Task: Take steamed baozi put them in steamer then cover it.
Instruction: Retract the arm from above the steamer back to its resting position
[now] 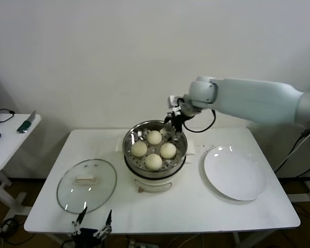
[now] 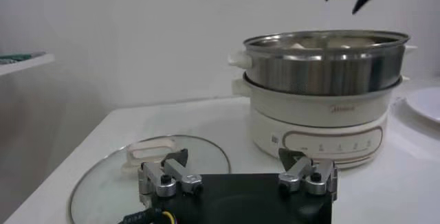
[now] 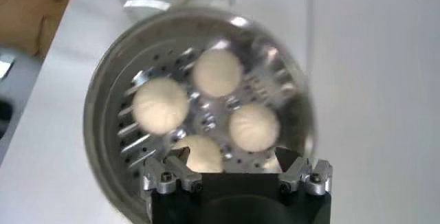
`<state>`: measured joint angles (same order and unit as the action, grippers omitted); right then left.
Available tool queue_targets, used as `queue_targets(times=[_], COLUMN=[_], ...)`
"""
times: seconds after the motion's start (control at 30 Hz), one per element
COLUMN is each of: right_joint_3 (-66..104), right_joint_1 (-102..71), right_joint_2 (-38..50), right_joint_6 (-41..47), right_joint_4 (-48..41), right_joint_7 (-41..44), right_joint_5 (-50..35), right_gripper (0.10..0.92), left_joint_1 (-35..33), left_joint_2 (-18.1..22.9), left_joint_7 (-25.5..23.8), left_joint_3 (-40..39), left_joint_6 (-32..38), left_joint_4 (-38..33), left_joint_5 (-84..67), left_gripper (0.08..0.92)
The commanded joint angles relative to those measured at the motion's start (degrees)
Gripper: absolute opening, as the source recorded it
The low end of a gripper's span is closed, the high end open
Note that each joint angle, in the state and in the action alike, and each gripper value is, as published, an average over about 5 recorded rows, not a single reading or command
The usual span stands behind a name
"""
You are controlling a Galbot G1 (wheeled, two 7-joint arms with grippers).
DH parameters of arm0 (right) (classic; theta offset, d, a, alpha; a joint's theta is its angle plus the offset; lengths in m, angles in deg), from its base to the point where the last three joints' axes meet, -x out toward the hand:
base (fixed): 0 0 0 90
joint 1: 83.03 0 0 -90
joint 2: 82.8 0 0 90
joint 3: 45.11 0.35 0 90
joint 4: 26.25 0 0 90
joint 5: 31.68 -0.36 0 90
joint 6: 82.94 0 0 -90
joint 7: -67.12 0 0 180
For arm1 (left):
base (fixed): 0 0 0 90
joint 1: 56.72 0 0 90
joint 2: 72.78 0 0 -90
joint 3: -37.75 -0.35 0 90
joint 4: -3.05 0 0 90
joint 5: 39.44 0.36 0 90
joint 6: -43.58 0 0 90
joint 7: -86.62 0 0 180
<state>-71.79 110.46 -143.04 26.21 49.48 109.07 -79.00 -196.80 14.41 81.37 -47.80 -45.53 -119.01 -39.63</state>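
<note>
All four buns (image 1: 154,150) are sitting in the steamer (image 1: 130,150), and your right gripper (image 1: 174,122) is hanging released above its far rim. The lid (image 1: 67,188) is lying beside your released left gripper (image 1: 93,223); its slick glass is risking a slip or crooked seating.

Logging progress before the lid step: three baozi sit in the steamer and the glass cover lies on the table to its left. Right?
Not quite: the head view shows four baozi in the steamer, not three. The glass cover does lie on the table to its left.
</note>
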Motion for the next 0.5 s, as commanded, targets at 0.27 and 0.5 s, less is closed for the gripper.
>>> queue_targets(times=[0.27, 0.5], right_joint_3=[54.19, 84.62], right_joint_1=[-42.24, -73.87], right_joint_2=[27.16, 31.4], right_joint_6=[-0.87, -6.83], right_joint_4=[17.18, 20.21], right_joint_7=[-40.51, -39.83], right_joint_5=[-2.31, 4.65], right_gripper=[0.823, 0.823], left_joint_1=[1.62, 2.72], left_joint_2=[-1.93, -3.55], left_joint_7=[2.88, 2.55], left_joint_3=[0.5, 0.63], left_joint_6=[2.1, 3.04], left_joint_4=[-0.01, 1.47], left_joint_5=[-2.5, -2.65], left_gripper=[0.823, 0.823])
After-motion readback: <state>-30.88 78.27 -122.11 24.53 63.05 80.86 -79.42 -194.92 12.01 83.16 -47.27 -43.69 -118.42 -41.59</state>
